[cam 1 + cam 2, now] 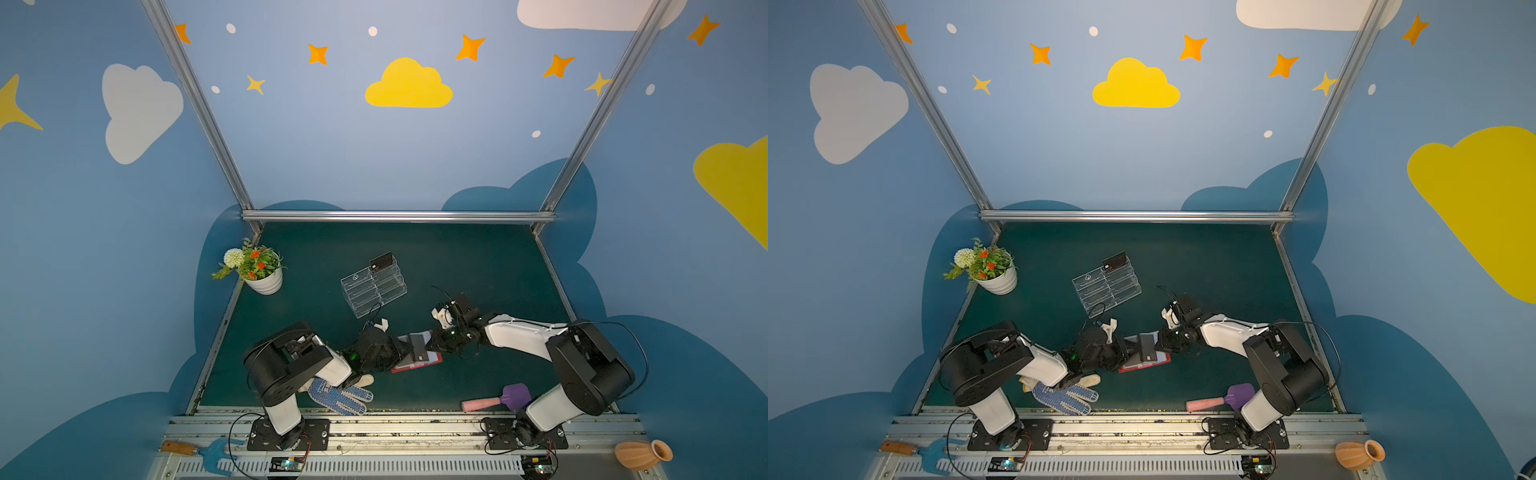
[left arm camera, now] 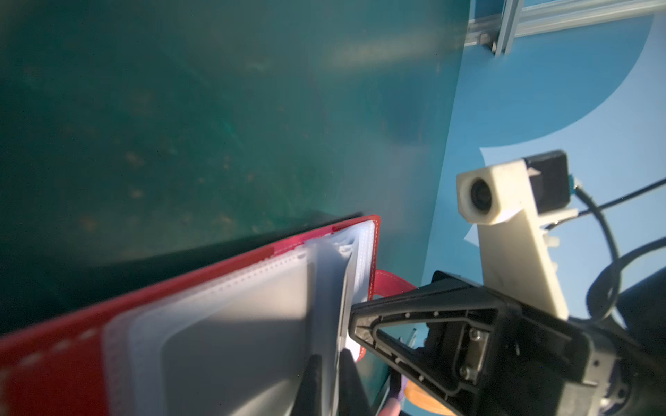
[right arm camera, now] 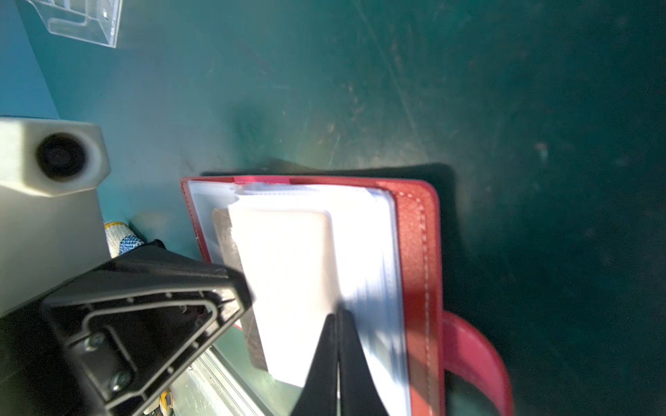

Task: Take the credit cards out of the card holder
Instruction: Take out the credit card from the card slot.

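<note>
An open red wallet [image 1: 415, 366] lies on the green mat [image 1: 457, 270] near the front edge, directly between my two claws. Its pale sleeves fan upward and its strap [image 3: 475, 353] curls off one side. My left claw [image 2: 330, 354] is clenched on one lifted sleeve [image 2: 324, 288], with the thin sheet pinched between both fingers. My right claw [image 3: 337, 317] is clenched too, its fingertips pressed together on a sleeve's edge from the opposite side. In the left wrist view its tip meets the lifted sheet. In both top views a dark card [image 1: 417, 348] shows inside that raised sleeve. In the right wrist view a brownish card [image 3: 225, 245] sits tucked in a lower sleeve. One more dark card rests on the top tier of a clear plastic stand [image 1: 374, 291], farther back on the mat and well apart from the wallet. A dotted work glove [image 1: 340, 397] lies beside my left arm.
</note>
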Robot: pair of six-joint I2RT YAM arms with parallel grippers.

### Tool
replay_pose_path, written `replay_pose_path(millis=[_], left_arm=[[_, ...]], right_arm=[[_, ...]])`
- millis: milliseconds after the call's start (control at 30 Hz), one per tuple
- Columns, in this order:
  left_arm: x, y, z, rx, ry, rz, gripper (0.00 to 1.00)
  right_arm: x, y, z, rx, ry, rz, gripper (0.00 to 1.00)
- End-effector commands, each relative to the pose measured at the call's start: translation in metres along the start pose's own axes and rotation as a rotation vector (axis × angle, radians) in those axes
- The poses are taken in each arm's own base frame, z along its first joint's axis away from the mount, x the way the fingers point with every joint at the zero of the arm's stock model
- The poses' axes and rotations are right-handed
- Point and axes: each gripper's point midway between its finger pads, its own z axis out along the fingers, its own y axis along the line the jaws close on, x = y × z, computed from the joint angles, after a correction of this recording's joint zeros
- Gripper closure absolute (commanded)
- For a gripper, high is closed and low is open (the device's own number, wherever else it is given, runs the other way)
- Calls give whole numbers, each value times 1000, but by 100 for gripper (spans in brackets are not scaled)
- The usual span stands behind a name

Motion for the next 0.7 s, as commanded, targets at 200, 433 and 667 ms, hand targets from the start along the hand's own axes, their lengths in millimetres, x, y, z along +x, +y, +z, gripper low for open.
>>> replay_pose_path(millis=[200,433,667], left_arm=[[-7,11,-7,-30,-55,13,96],[-12,2,-16,-32,-79,54,96],[-15,1,-23,-36,-90,69,96]], right_arm=[[18,-24,9,82,54,46,93],[17,-31,7,116,48,61,91],[16,-30,6,114,40,58,92]])
